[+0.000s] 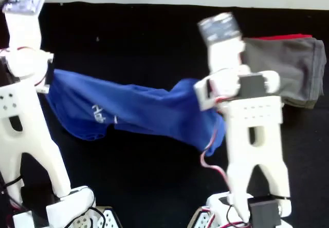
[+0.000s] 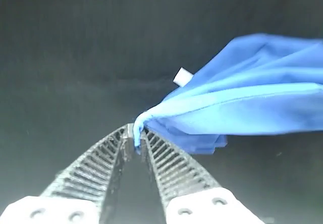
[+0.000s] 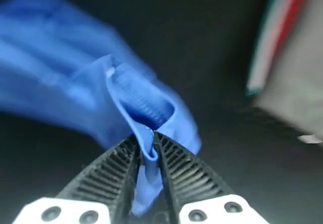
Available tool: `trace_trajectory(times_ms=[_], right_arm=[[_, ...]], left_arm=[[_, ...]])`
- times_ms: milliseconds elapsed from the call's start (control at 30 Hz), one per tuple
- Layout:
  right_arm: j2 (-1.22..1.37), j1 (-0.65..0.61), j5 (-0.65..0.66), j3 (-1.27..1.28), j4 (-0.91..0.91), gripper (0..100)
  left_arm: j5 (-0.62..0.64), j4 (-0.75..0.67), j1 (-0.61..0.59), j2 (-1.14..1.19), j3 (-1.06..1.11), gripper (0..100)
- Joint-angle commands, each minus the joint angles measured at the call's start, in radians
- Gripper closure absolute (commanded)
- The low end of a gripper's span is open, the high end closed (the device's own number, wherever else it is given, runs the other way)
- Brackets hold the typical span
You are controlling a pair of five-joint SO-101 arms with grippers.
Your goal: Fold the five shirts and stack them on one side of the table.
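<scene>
From above, the blue shirt (image 1: pixel 139 110) hangs stretched between my two arms over the black table (image 1: pixel 128 33). My left arm (image 1: pixel 25 58) has one end and my right arm (image 1: pixel 241 84) the other, and the middle sags toward the table. There is white print (image 1: pixel 100 114) on the cloth near my left arm, but it is too smeared for me to read. Beside my right arm, at the table's edge, lies the stack of folded shirts (image 1: pixel 288 63), grey on top with a red edge showing along its far side. At my left wrist, my left claw (image 2: pixel 137 135) is pinched narrow on a bunched fold of the blue shirt, its ribbed fingers (image 2: pixel 101 158) almost meeting at the tips. The cloth spreads away from them above the dark table, and a small white tag (image 2: pixel 182 76) sticks out of it with no writing I can make out. At my right wrist, my right claw (image 3: pixel 146 138) is likewise clamped on a ribbed hem of the blue shirt, a little cloth hanging down between the fingers. The grey stack, with red and teal edges, sits off to one side.
</scene>
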Motion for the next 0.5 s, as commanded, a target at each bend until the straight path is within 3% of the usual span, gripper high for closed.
trace_trajectory(times_ms=[0, 200, 367, 467], right_arm=[[-0.035, -0.151, -0.006, 0.148, 0.001, 99.2], [-0.027, -0.378, 0.049, 0.321, 0.004, 98.3], [-0.036, -0.515, 0.071, 0.335, 0.093, 79.5], [-0.036, -0.565, 0.072, 0.228, 0.209, 78.0]], left_arm=[[-0.052, -0.091, -0.076, -0.019, 0.189, 99], [-0.083, -0.218, -0.174, -0.019, 0.395, 99], [-0.124, -0.262, -0.199, -0.019, 0.414, 99], [-0.14, -0.262, -0.203, -0.019, 0.418, 99]])
